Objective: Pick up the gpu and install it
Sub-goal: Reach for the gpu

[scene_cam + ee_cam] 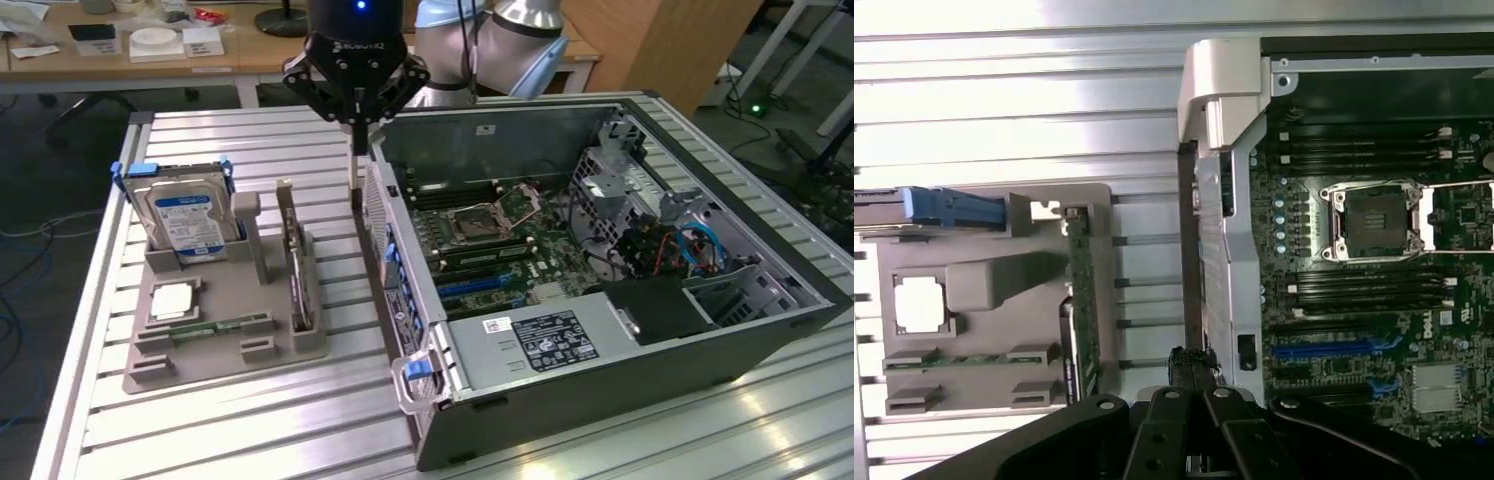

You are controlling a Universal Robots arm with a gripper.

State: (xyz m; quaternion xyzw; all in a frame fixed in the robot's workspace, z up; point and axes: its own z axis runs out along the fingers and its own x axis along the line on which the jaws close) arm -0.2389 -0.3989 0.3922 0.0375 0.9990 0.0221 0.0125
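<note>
The slatted metal table [240, 420] fills the frame. An open computer case [587, 370] lies across its centre and right. At left centre sits a grey holder [200, 365] with a hard drive [187, 220] upright at its upper left. The gpu [299, 280] [1080, 300] stands on edge in the holder's right-hand slot, its long axis running from upper to lower frame, roughly parallel to the case wall. The jaws, pressed together and empty, point down at upper centre, between holder and case, up and right of the gpu and apart from it.
</note>
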